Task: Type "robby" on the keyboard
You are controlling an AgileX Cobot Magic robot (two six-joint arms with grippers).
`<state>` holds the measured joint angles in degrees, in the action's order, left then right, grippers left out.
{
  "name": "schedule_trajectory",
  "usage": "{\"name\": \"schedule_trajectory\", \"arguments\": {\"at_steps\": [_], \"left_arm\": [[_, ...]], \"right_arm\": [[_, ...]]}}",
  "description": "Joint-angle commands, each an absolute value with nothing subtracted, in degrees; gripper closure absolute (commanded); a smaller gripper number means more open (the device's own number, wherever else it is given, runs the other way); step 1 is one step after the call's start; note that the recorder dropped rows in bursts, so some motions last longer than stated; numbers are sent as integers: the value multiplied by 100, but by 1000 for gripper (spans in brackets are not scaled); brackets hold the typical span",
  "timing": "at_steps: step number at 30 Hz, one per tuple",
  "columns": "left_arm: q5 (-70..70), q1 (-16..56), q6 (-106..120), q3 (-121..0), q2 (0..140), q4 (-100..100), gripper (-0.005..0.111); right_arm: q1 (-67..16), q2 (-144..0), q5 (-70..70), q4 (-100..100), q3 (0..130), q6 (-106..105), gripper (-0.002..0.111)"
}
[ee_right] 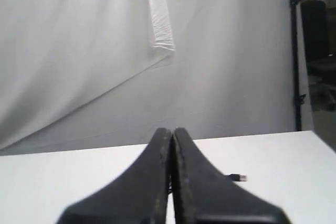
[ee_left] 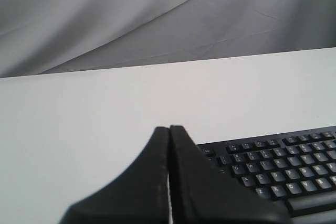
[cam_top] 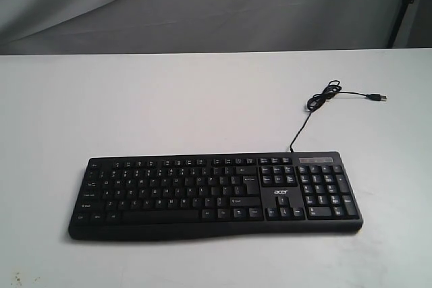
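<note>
The wide black keyboard (cam_top: 214, 193) with white legends, a number pad and a white "acer" logo lies flat on the white table (cam_top: 135, 106), near its front edge. Its thin black cable (cam_top: 317, 102) curls away behind it and ends in a loose USB plug (cam_top: 378, 97). Neither arm shows in the exterior view. In the left wrist view my left gripper (ee_left: 169, 129) is shut with nothing in it, raised off the keyboard's left-hand keys (ee_left: 278, 169). My right gripper (ee_right: 172, 130) is shut and empty too, above bare table, with the USB plug (ee_right: 239, 178) just beyond it.
A grey-white cloth backdrop (cam_top: 202, 5) hangs behind the table's far edge. A dark stand pole (ee_right: 295, 51) rises at the right of the backdrop. Bare white table surrounds the keyboard on all sides.
</note>
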<state>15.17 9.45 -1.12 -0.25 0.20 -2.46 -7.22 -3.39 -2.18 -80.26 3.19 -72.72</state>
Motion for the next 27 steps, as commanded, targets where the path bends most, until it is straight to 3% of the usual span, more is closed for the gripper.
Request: {"name": "schedule_trajectory", "arguments": {"at_steps": [1, 8, 16, 27], "left_arm": [[1486, 982, -128, 0, 0, -274, 107], [1486, 982, -128, 0, 0, -274, 107], [1486, 982, -128, 0, 0, -274, 107], [1486, 982, -128, 0, 0, -274, 107]], "right_arm": [[-671, -316, -45, -7551, 307, -5003, 108], [-647, -316, -103, -4380, 307, -1033, 108], [-510, -145, 981, -1565, 95, -741, 108], [-510, 0, 1361, -558, 0, 80, 108]]}}
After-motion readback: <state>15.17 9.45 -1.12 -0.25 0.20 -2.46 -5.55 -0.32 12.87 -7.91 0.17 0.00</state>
